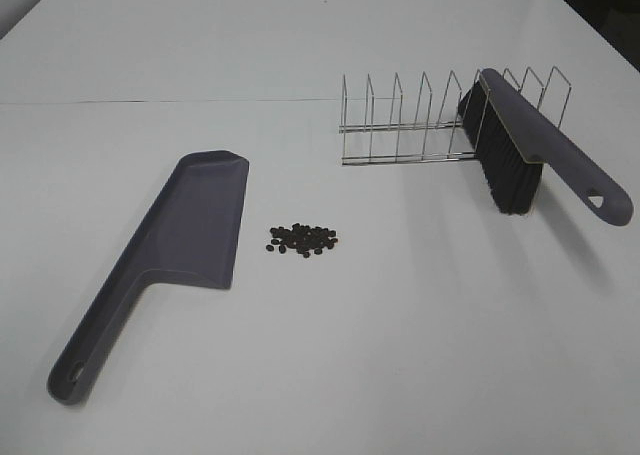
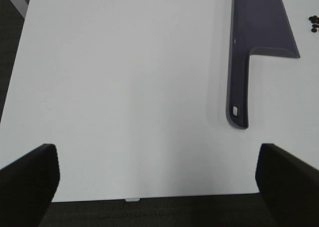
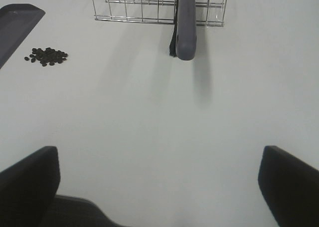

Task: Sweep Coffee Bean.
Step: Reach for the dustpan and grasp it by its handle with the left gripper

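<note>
A small pile of dark coffee beans (image 1: 302,239) lies on the white table just right of the grey-purple dustpan (image 1: 185,235), which lies flat with its handle toward the front left. The brush (image 1: 520,145) leans in a wire rack, bristles down, handle sticking out to the right. My left gripper (image 2: 159,187) is open and empty over the table's front edge, short of the dustpan handle (image 2: 238,102). My right gripper (image 3: 159,187) is open and empty, well short of the brush handle (image 3: 185,32) and the beans (image 3: 46,56). Neither gripper shows in the exterior view.
The wire dish rack (image 1: 400,125) stands at the back right and also shows in the right wrist view (image 3: 139,7). The table's front edge (image 2: 129,198) lies just under the left gripper, with dark floor beyond it.
</note>
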`<state>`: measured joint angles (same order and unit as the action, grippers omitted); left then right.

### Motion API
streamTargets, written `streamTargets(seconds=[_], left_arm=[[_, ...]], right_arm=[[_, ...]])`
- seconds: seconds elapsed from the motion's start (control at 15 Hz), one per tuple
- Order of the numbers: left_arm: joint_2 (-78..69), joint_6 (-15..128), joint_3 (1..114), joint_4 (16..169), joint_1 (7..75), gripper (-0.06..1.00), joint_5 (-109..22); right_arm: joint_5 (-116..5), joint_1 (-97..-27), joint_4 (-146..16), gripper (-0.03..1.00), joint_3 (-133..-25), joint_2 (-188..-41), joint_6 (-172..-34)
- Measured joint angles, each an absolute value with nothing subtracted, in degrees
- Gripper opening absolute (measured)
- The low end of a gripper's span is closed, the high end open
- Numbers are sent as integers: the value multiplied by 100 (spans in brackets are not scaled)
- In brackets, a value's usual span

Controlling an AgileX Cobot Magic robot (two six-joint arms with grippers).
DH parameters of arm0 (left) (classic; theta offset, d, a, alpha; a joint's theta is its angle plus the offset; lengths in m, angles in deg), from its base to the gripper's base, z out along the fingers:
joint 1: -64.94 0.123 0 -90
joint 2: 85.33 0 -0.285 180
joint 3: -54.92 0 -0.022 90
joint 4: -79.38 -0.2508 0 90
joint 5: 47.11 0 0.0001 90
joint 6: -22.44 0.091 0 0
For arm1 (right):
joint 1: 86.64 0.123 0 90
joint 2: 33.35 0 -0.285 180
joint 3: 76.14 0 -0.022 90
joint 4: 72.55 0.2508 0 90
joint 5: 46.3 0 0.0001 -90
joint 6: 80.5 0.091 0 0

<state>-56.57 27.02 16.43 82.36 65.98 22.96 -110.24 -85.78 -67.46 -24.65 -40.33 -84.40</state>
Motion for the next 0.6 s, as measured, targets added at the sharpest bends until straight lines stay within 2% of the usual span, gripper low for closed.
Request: streamTargets(seconds=[0.07,0.27,0.6], left_arm=[[-4666,2696,2084,8236,6598,98,2290],[-3560,2736,2766,8236,6598,98,2285],[-2031,2742,3070,8047,6580,98,2096]], right_arm=[[-11024,-8578,-6746,98,-2465,-4033,-8440],[-11024,-8578,-6746,98,-2465,-4033,-8440],[-11024,-8578,-6746,98,-2465,-4033,-8440]])
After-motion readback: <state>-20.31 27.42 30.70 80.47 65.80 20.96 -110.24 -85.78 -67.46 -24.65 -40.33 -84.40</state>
